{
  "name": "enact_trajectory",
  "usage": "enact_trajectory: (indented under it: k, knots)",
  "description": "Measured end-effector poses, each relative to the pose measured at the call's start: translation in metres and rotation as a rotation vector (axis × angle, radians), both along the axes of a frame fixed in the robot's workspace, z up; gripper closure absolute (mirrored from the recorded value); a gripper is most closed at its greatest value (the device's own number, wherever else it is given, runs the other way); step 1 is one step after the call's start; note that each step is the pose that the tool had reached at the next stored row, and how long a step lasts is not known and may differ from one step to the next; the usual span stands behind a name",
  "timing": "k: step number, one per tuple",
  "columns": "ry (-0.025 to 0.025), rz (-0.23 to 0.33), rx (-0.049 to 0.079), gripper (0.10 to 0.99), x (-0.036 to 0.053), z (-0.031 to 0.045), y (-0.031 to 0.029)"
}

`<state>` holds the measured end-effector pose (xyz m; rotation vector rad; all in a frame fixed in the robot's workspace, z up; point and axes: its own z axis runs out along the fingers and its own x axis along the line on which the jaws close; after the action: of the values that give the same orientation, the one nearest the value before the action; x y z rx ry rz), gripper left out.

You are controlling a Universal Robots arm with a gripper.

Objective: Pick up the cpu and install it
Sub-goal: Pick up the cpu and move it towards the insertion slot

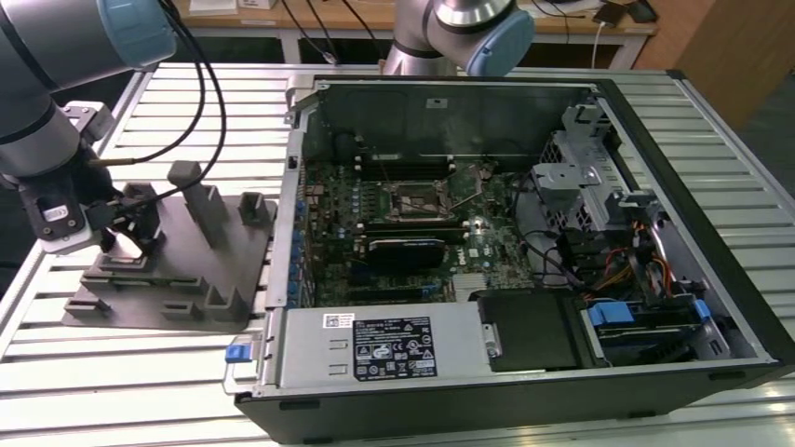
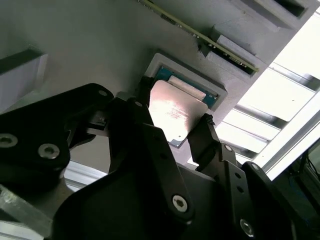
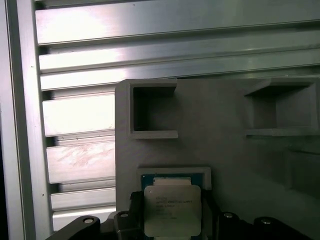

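1 hand (image 2: 174,114) | open around cpu (image 3: 172,210) | shiny flat sq metal | at grey matte fixture (image 3: 225,150) recess

Shiny square cpu (image 2: 175,112), between open jaws

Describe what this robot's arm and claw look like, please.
The arm is a thick silver-grey tube with rounded pale blue joint caps, and black cables run alongside it. Its gripper is matt black, with two jointed fingers pinned by shiny silver screws.
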<state>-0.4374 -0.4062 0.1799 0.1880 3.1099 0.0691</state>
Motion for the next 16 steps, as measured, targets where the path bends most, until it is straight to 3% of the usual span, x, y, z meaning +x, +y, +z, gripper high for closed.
enact_trajectory:
  k: [6, 16]
  knots:
    - [-0.0002, 0.000, 0.000, 0.541, -0.0002, -0.0001, 0.0000]
    - [-0.0001, 0.003, 0.000, 0.541, -0.0002, 0.0066, 0.0000]
